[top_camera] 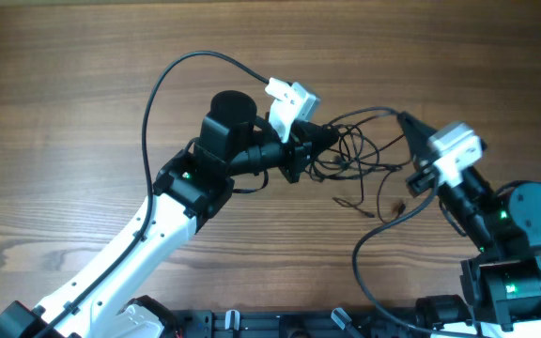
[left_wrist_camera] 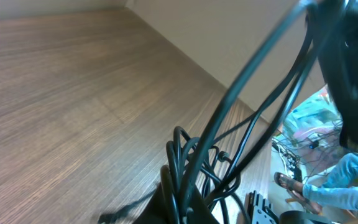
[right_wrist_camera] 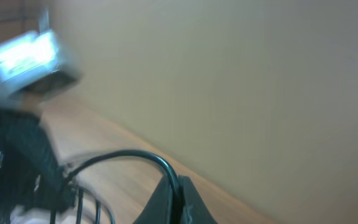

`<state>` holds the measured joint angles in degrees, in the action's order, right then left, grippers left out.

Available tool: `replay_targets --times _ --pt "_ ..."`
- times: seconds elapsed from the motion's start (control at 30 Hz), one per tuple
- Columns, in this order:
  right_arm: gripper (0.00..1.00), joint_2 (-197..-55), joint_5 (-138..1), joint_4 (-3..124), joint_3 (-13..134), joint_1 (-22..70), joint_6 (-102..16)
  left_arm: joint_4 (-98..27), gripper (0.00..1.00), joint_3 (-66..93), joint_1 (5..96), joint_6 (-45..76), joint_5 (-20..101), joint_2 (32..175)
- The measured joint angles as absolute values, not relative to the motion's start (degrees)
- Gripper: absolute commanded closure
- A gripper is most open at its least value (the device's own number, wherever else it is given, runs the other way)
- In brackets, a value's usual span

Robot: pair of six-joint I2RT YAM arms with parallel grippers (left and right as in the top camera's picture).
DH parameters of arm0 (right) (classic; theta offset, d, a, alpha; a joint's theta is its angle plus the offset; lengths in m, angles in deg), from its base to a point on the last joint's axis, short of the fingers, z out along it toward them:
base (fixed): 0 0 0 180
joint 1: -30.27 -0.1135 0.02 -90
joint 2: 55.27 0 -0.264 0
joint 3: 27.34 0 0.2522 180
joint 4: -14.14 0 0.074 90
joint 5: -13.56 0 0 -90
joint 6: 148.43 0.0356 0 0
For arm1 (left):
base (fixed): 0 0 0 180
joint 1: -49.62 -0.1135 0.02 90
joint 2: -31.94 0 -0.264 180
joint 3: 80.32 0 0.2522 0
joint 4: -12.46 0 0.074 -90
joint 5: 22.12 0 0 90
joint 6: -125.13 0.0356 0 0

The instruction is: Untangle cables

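The cables [top_camera: 357, 155] form a loose black tangle above the wooden table between my two grippers. My left gripper [top_camera: 331, 135] is shut on the tangle's left side. In the left wrist view several strands [left_wrist_camera: 188, 146] rise out of its jaws [left_wrist_camera: 182, 200]. My right gripper [top_camera: 405, 118] is shut on one strand at the tangle's upper right. The right wrist view shows that strand [right_wrist_camera: 126, 153] arching out from between its closed fingers [right_wrist_camera: 179, 186]. Two loose plug ends [top_camera: 346, 201] [top_camera: 398, 207] hang below the tangle.
A thick black arm wire [top_camera: 155, 89] loops above the left arm, and another [top_camera: 360, 263] curves beside the right arm's base. The mounting rail [top_camera: 299, 324] runs along the front edge. A beige wall [right_wrist_camera: 241, 74] stands behind the table.
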<state>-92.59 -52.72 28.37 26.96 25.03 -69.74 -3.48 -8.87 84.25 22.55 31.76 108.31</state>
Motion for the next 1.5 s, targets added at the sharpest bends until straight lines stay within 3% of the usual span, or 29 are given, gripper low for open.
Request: replay_targets --times 0.1,0.27,0.4,0.5,0.73,0.8,0.9,0.97,1.03,1.1,1.27,1.37,1.4,1.47,1.5 --pt "0.96 -92.55 -59.73 26.93 26.98 25.03 -55.03 -3.72 0.96 -8.87 86.20 22.83 31.28 108.29" --pt "0.96 -92.55 -70.55 28.26 26.98 25.03 -43.21 -3.65 0.96 -8.87 92.21 28.60 27.44 108.29" --pt "0.96 -92.55 -80.37 34.75 26.98 24.92 -37.22 -3.89 0.96 -8.87 94.26 31.46 27.02 108.29" --pt "0.91 -92.55 -92.54 41.46 26.98 24.77 -24.11 -5.07 0.96 -8.87 94.24 32.51 27.55 108.29" --pt "0.94 -92.55 -108.89 57.77 27.02 24.84 6.80 -12.15 0.96 -8.87 92.14 27.12 42.19 108.21" --pt "0.84 -92.55 -111.03 60.59 27.02 24.95 17.40 -13.75 0.96 -8.87 89.89 22.90 48.31 108.21" --pt "0.50 -92.53 -111.80 62.55 27.02 24.95 22.36 -13.27 0.96 -8.87 88.97 21.00 50.76 108.21" --pt "0.36 -92.53 -111.86 64.80 27.02 24.95 23.48 -12.66 0.96 -8.87 88.97 20.78 51.13 108.21" --pt "0.12 -92.53 -111.29 66.05 27.02 24.95 22.27 -11.59 0.96 -8.87 88.97 21.04 50.85 108.21" --pt "0.05 -92.55 -108.76 63.89 27.02 24.95 11.35 -8.20 0.96 -8.96 88.97 21.54 48.68 108.21" --pt "0.08 -92.55 -86.92 55.34 27.05 25.08 -28.13 -1.18 0.96 -9.02 88.99 22.00 45.27 108.21" --pt "0.12 -92.55 -65.74 55.21 27.05 25.05 -42.82 0.61 0.96 -9.02 88.99 22.18 43.50 108.21" --pt "0.15 -92.55 -61.20 55.21 27.05 25.05 -47.12 0.70 0.96 -9.02 88.99 22.18 43.24 108.21" --pt "0.37 -92.55 -54.57 55.21 27.05 25.05 -54.49 0.72 0.96 -9.02 88.99 22.37 42.15 108.21" --pt "0.39 -92.55 -52.67 55.25 27.05 25.05 -57.83 0.81 0.96 -9.02 88.97 23.27 40.83 108.21"
